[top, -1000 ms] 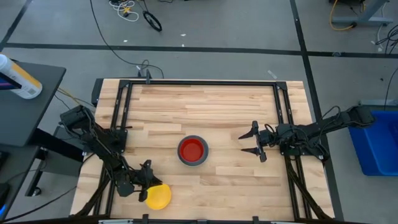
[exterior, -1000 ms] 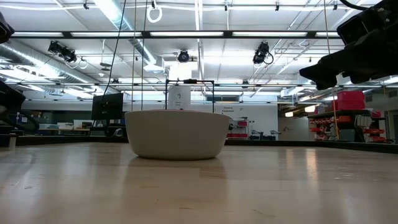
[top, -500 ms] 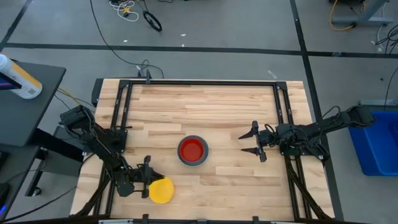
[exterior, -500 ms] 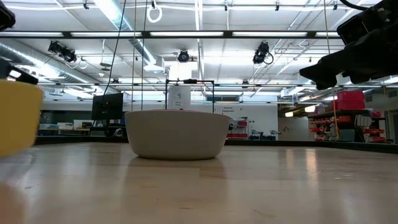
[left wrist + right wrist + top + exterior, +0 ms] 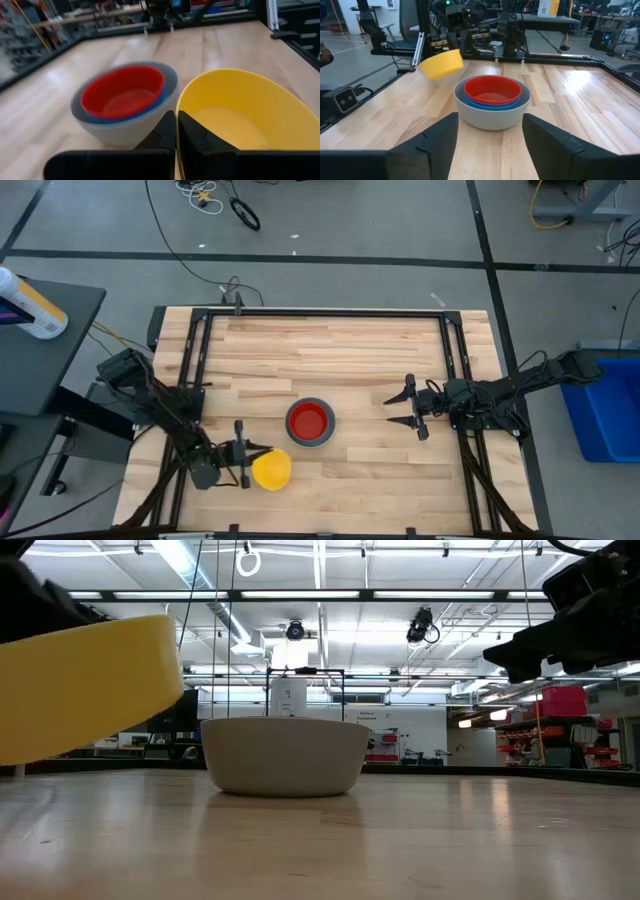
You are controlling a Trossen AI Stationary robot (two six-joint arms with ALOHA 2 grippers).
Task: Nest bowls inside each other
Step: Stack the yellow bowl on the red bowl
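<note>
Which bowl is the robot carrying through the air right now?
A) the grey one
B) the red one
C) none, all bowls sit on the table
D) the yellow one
D: the left end effector is pinched on the rim of the yellow bowl, which hangs above the table beside the grey bowl; the red bowl already sits nested inside the grey one.

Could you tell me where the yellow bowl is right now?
In the high view the yellow bowl is near the table's front edge, left of centre, gripped by the left gripper just short of the grey bowl.
</note>
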